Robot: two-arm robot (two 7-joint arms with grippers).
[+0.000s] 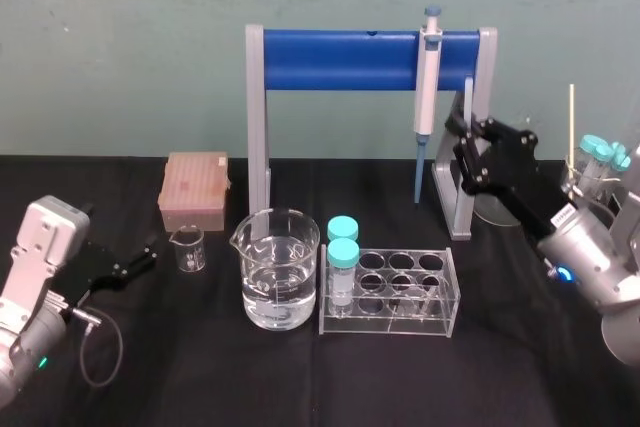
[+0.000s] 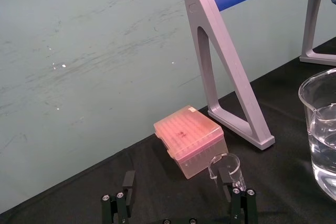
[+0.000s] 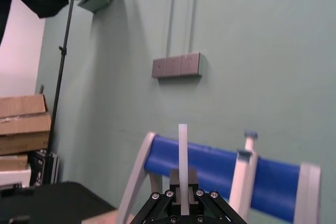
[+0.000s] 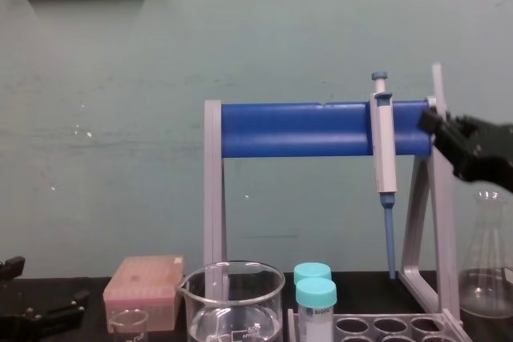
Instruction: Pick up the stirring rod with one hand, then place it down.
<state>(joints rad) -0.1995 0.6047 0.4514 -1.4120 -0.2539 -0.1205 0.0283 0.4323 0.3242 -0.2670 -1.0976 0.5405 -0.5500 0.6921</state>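
Right gripper (image 1: 466,147) clamped on stirring rod (image 3: 182,156), which stands up from it, clear of bench (image 1: 300,377) — pick-up done; set-down remains. Left gripper (image 1: 148,255) idle, spread wide.

stirring rod (image 3: 182,150), upright — fingers (image 3: 192,179) clamped (rack (image 3: 215,165) behind)

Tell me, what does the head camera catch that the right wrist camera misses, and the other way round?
Head view, not the wrist view: the water beaker, tube rack and the idle left gripper, open, low on the robot's left. Wrist view, not the head view: wall sockets and cardboard boxes. Both: the right gripper shut on the upright glass rod, raised beside the blue stand with its hanging pipette.
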